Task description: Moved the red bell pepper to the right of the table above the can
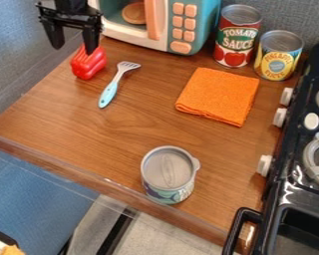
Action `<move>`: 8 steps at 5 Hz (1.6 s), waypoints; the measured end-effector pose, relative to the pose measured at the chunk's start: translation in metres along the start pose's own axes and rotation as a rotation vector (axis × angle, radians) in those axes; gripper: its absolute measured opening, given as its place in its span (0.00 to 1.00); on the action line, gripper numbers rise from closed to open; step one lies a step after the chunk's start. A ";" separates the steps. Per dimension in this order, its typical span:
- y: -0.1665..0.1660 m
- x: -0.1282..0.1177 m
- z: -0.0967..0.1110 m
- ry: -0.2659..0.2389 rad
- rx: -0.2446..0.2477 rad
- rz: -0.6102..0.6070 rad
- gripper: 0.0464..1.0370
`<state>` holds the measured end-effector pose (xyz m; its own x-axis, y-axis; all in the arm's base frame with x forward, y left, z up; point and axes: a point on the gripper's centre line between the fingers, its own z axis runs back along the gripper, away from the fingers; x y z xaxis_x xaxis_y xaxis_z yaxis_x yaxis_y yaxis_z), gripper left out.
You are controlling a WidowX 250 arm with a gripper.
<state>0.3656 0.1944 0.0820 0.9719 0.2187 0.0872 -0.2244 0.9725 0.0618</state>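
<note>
Camera view shows you the pepper lying on the table, well left of the cloth. Your gripper hangs over the pepper, up and left from the cloth, with its fingers spread apart. Between pepper and cloth lies the spatula. You have the can upright below the cloth, the microwave above left of it, two tins above right and the stove to its right.
</note>
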 end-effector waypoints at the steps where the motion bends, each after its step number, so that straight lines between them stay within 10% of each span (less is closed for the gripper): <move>1: 0.000 0.005 -0.015 0.028 0.014 -0.005 0.96; 5: -0.015 0.018 -0.031 0.032 0.056 -0.014 0.68; 8: -0.012 0.006 -0.029 0.044 0.032 0.014 0.68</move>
<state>0.3762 0.1861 0.0527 0.9706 0.2364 0.0446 -0.2397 0.9664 0.0928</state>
